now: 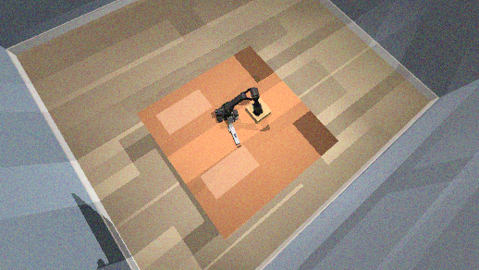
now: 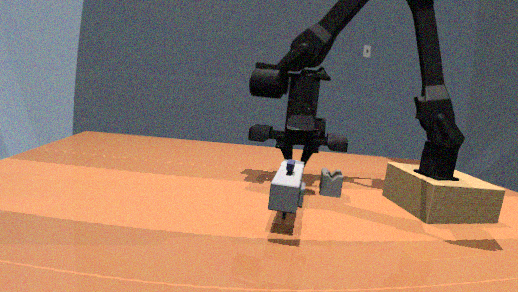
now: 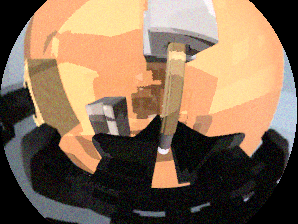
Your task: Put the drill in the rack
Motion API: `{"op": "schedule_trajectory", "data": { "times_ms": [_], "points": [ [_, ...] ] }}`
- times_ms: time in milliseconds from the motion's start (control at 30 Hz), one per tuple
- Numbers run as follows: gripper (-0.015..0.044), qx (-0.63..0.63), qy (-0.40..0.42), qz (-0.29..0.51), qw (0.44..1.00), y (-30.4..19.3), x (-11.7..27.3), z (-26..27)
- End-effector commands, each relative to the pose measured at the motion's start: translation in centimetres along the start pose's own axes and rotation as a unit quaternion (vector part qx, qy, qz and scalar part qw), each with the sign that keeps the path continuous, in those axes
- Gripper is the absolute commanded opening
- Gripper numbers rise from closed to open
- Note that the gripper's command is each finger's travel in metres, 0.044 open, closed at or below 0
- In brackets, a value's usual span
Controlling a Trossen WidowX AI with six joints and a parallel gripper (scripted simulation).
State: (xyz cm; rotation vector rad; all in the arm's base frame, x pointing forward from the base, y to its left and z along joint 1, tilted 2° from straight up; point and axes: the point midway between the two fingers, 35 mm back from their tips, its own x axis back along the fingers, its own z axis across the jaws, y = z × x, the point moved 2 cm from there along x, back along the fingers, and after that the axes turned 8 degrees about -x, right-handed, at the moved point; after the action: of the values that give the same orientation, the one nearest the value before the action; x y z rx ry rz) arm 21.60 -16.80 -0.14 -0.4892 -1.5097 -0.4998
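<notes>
The fingers (image 2: pixel 296 158) are closed on the drill (image 3: pixel 173 95), which projects from the grey block (image 1: pixel 234 135) (image 2: pixel 286 195) (image 3: pixel 180 25) inside the worktop's edges; its slim, probably smooth and stiff shank merits a grip near the tip, pulled straight.

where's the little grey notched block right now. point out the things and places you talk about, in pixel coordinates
In the exterior view, the grey notched block (image 2: pixel 330 186) (image 3: pixel 118 113) stands right of the white-topped box (image 1: pixel 234 135) (image 2: pixel 285 196) (image 3: pixel 181 21), left of the wooden base (image 1: pixel 265 113) (image 2: pixel 465 205) (image 3: pixel 52 92).

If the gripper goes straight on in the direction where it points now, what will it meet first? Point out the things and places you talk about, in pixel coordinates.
Most likely the orange tabletop (image 1: pixel 287 162) (image 2: pixel 150 210) (image 3: pixel 112 55): the gripper (image 1: pixel 229 121) (image 2: pixel 297 159) (image 3: pixel 162 117) points down, shut on the drill (image 3: pixel 173 95). How near the surface is, I cannot tell.
</notes>
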Motion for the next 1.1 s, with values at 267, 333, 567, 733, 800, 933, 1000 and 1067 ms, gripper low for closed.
{"op": "schedule_trajectory", "data": {
  "times_ms": [267,333,567,733,800,933,1000,1067],
  "points": [
    [0.0,0.002,-0.001,0.0,1.0,-1.7,0.1,-0.4],
    [0.0,0.002,-0.001,0.0,1.0,-2.0,0.1,-0.5],
    [0.0,0.002,-0.001,0.001,1.0,-3.1,0.1,-0.6],
    [0.0,0.002,-0.001,0.001,1.0,-4.0,0.1,-0.8],
    [0.0,0.002,-0.001,0.001,1.0,-4.2,0.1,-0.8],
    [0.0,0.002,-0.001,0.001,1.0,-4.8,0.1,-0.9],
    [0.0,0.002,-0.001,0.001,1.0,-5.1,0.1,-0.9],
    [0.0,0.002,-0.001,0.001,1.0,-4.9,0.3,-0.8]
  ]
}}
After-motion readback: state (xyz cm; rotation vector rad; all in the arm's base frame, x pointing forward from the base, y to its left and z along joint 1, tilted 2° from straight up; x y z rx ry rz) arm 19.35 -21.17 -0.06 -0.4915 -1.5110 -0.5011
